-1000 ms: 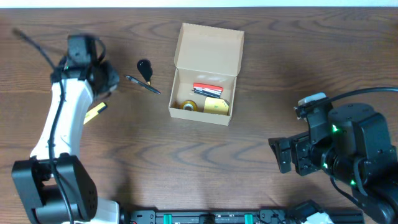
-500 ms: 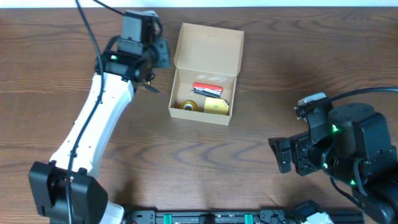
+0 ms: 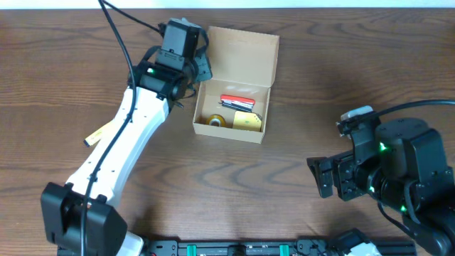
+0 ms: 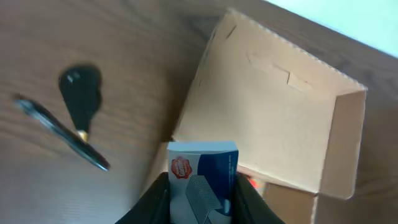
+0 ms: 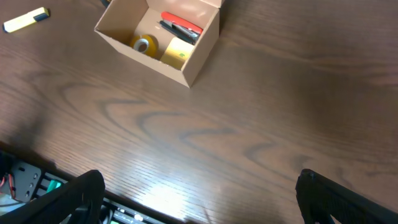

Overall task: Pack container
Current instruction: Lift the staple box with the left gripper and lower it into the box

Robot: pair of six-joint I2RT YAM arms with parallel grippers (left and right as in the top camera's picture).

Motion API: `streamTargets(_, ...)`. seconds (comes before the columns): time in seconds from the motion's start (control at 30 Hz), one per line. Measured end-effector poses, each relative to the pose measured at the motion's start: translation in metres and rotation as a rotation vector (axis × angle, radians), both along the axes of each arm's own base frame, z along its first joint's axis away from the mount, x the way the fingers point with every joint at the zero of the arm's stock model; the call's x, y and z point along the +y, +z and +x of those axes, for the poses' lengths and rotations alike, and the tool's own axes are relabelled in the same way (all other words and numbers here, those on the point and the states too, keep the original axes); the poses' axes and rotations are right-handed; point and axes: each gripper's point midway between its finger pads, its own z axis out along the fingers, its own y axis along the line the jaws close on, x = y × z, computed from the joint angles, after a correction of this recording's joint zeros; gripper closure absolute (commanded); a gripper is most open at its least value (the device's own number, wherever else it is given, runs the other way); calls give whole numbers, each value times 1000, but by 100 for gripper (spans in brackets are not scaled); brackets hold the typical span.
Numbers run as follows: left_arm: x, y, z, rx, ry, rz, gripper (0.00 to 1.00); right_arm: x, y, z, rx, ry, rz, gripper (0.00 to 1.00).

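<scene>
Left gripper (image 4: 202, 198): clamped on a small blue-and-white box (image 4: 203, 163), held at the left edge of the container (image 3: 240, 55).
Yellow marker (image 3: 100, 132): lies on the tabletop (image 3: 320, 64), well left of the container, beside the left arm.
Black pen (image 4: 62, 133): on the tabletop just left of the container; a black teardrop-shaped object (image 4: 81, 93) points its narrow tip at it.
Container: tan cardboard, upper middle of the tabletop, flap lid open and tipped back.
Contents: tape roll (image 3: 215, 121) front left, yellow pad (image 3: 247, 122) just right of it, red-and-black item (image 3: 237, 101) behind both.
Right gripper (image 5: 205, 198): jaws wide apart, nothing between them, over bare tabletop well right of the container.
</scene>
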Motion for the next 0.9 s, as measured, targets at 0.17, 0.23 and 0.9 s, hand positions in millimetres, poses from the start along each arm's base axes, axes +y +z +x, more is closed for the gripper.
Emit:
streamTargets(0.17,-29,-30,0,71,71,-67,94,0,0,0,0,0,0,1)
streamTargets(0.23,-39,-39,1,76,107,-76,94,0,0,0,0,0,0,1)
streamTargets(0.9,-45,-95,-5,86,654,-159,94,0,0,0,0,0,0,1)
